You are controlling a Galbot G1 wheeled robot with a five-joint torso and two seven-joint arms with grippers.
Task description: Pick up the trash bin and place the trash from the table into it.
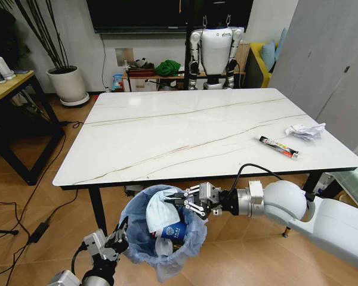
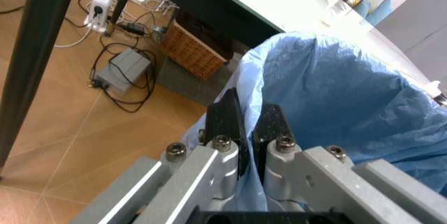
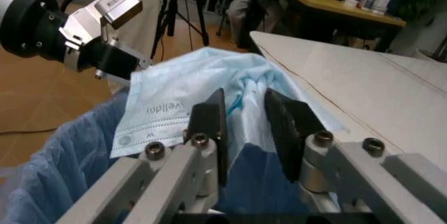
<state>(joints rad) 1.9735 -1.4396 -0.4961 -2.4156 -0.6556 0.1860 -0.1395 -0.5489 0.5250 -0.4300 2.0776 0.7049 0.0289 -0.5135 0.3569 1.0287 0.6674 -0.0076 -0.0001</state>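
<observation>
1. Bin (image 1: pixel 161 238): held off the floor at the table's near edge, 6 o'clock of the tabletop. Lined with a crinkly light-blue bag (image 2: pixel 335 93). Judged light but floppy at the liner; the rim is the firm place to hold.
2. Left gripper (image 1: pixel 115 235): at the bin's 9 o'clock, pinched closed on the rim with liner between the pads, as the left wrist view shows. The plastic looks slippery, so the hold may creep.
3. Right gripper (image 1: pixel 188 202): over the bin's mouth at 1 o'clock, jaws parted. A pale blue face mask (image 3: pixel 188 98) is between the fingertips, over the bin's contents; the fingers are opening to let it go.
4. Mask: soft, limp, nearly weightless by the look of it; best taken by a fold or edge.
5. Cup (image 1: pixel 170 232): white and blue, inside the bin under the mask.
6. Table (image 1: pixel 167 125): white marble-look top, black legs.
7. Dark wrapper (image 1: pixel 278 146): long, thin, flat on the table at 3 o'clock. Likely slick and hard to lift; pinch across the narrow width.
8. Crumpled paper (image 1: pixel 305 131): just beyond the wrapper, near the right edge. Light, springy, easy to grip anywhere.
</observation>
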